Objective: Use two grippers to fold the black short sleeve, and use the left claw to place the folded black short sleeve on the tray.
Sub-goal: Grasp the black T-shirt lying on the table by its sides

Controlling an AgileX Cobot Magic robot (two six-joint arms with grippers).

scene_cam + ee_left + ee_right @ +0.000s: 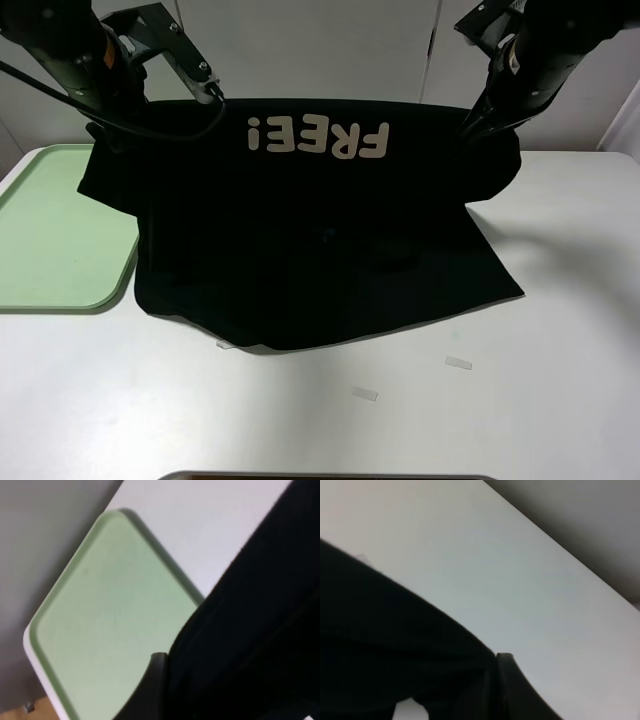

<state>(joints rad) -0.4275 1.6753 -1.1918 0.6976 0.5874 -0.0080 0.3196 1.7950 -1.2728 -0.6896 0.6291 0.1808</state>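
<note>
The left gripper and right gripper are each clamped shut on a far corner of the black short sleeve. Its far edge is raised and its near hem lies on the white surface. The tray sits by its left edge.

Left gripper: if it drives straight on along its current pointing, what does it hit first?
The left gripper is shut on the black short sleeve, so cloth first. Beyond it, the left wrist view shows the tray roughly in line, but depth is unclear.

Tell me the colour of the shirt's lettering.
Silver-white lettering on the black short sleeve; best in the exterior high view.
</note>
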